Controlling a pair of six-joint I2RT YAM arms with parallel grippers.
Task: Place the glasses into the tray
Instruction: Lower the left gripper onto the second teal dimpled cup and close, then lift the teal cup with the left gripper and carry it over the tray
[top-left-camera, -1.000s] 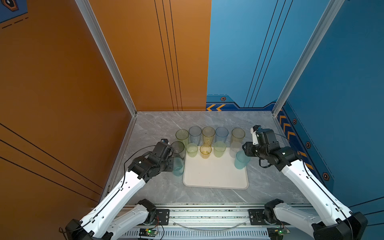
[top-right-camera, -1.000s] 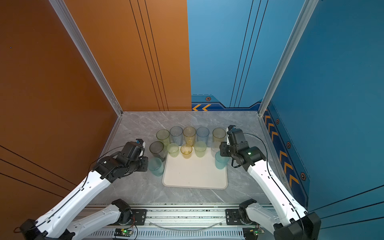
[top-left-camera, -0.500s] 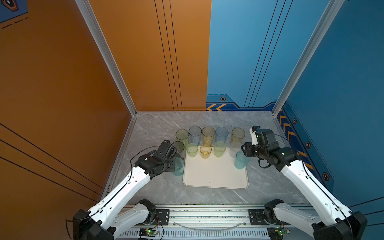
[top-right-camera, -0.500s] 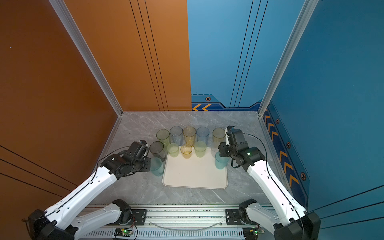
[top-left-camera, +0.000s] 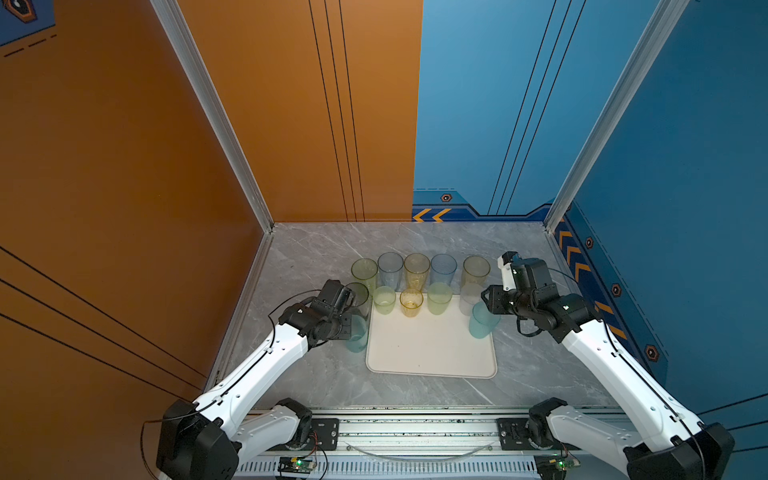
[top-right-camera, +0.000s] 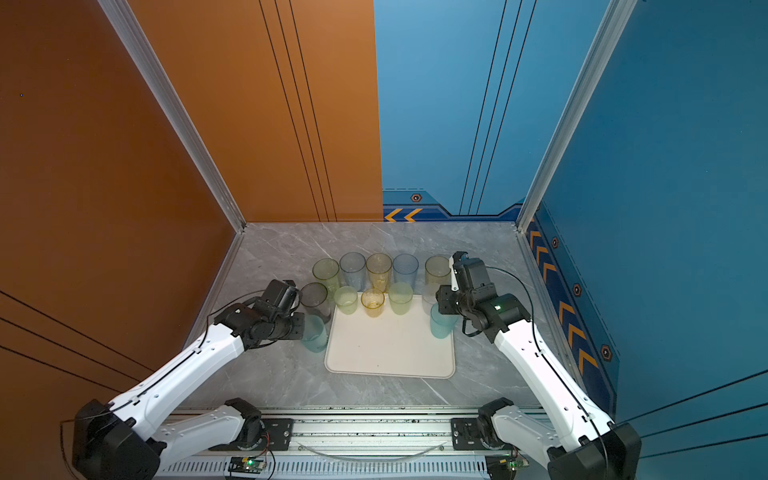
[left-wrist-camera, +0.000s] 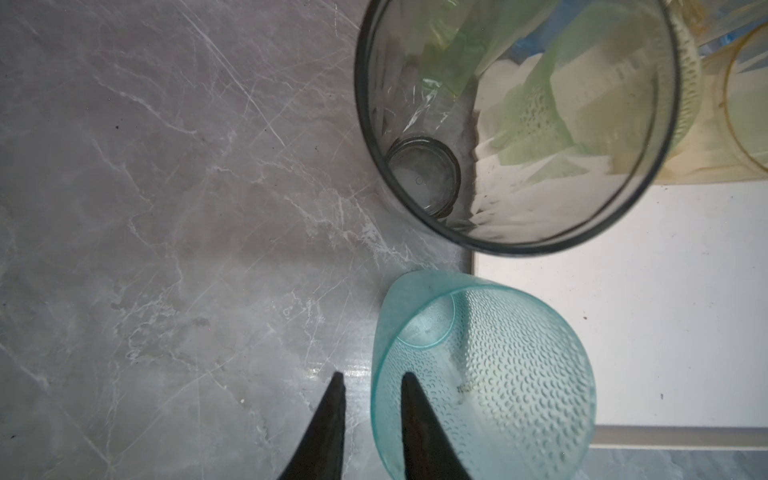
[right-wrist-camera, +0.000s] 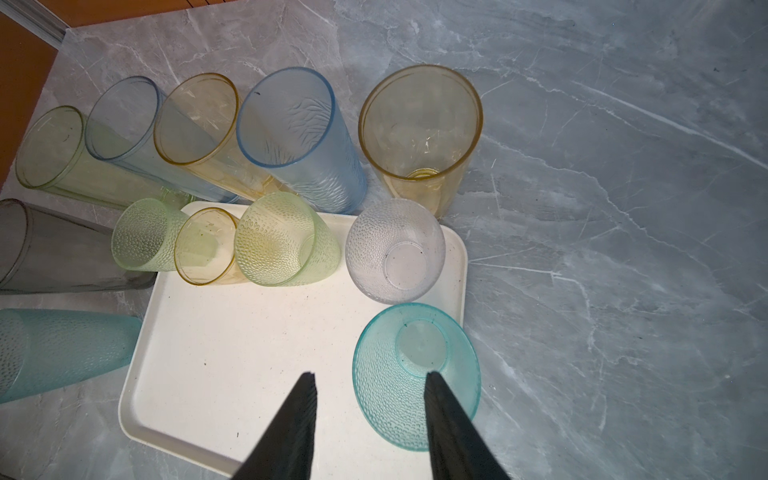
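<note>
Our left jaws stand slightly apart astride the left teal glass (left-wrist-camera: 478, 374), on the worktop (top-left-camera: 316, 257) at the tray's (top-left-camera: 432, 353) 9 o'clock, set for a rim pinch. Our right jaws gape wider astride the right teal glass (right-wrist-camera: 399, 399) at 3 o'clock; it stands inside the tray.

An orange wall panel (top-left-camera: 291, 104) and a blue wall panel (top-left-camera: 490, 104) are standing behind the grey marble worktop (top-left-camera: 316, 257); a metal rail (top-left-camera: 415, 432) is running along its near edge.
</note>
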